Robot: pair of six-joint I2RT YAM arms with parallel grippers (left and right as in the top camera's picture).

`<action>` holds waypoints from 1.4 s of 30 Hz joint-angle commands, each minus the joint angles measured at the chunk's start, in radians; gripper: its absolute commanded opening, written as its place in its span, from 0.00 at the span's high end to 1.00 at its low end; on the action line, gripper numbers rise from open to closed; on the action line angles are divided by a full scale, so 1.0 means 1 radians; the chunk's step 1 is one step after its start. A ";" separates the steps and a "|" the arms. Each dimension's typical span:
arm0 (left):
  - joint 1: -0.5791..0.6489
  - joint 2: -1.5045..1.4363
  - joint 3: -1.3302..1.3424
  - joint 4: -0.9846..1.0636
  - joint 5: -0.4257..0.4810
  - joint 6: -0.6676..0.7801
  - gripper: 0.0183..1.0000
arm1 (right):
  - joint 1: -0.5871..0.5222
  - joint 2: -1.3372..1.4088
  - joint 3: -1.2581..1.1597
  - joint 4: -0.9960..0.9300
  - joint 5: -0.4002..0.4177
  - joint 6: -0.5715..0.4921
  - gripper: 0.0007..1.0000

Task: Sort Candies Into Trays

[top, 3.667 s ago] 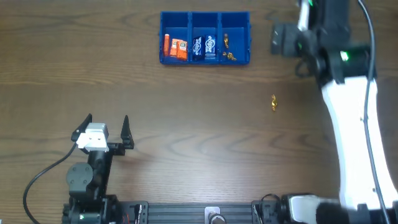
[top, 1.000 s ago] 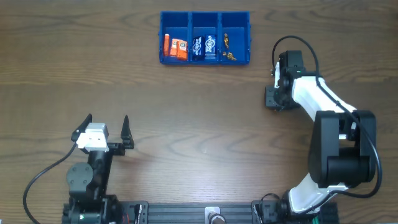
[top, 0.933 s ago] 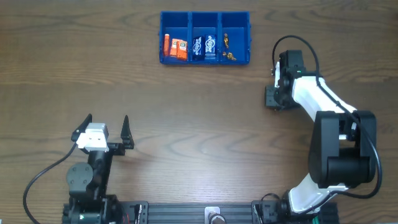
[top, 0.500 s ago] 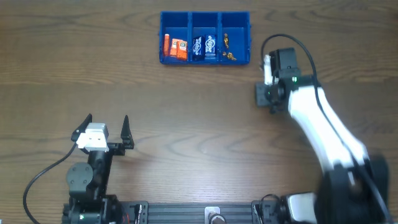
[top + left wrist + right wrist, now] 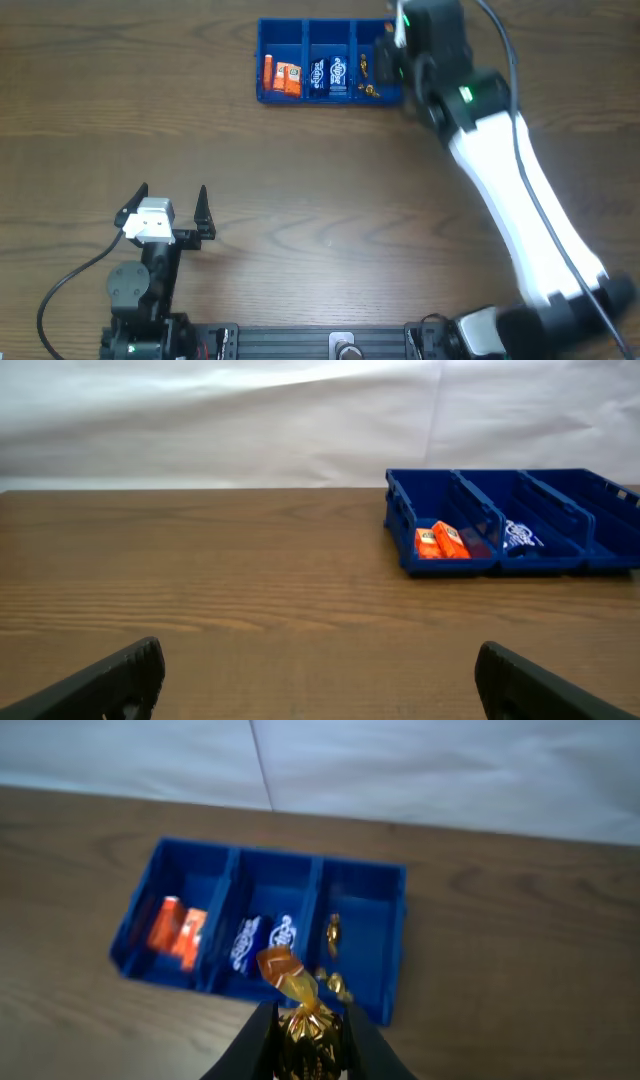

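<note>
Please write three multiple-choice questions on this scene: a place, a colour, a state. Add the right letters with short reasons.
1. In the top view, which compartment of the blue tray holds the orange candies? A) left B) middle C) right
2. What colour is the candy in the right gripper? A) blue B) gold C) green
3. How is the left gripper? A) open B) shut on a candy C) shut on nothing
Answers: 1 A, they lie at the tray's left end; 2 B, its wrapper is gold; 3 A, its fingers stand apart.
</note>
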 commanded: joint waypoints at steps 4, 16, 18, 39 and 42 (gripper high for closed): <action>0.003 -0.006 -0.020 -0.032 0.012 0.007 0.00 | -0.052 0.360 0.252 -0.074 0.021 0.065 0.96; 0.003 -0.006 -0.020 -0.032 0.012 0.007 0.00 | -0.065 0.544 0.251 -0.039 -0.005 0.065 0.96; 0.003 -0.006 -0.020 -0.032 0.012 0.007 0.00 | -0.065 0.546 0.251 -0.032 -0.005 0.065 0.96; 0.003 -0.006 -0.020 -0.032 0.012 0.007 0.00 | -0.078 0.097 0.096 0.011 0.039 -0.074 0.00; 0.003 -0.006 -0.020 -0.032 0.012 0.007 0.00 | -0.129 -0.076 -0.033 0.015 0.068 -0.077 0.00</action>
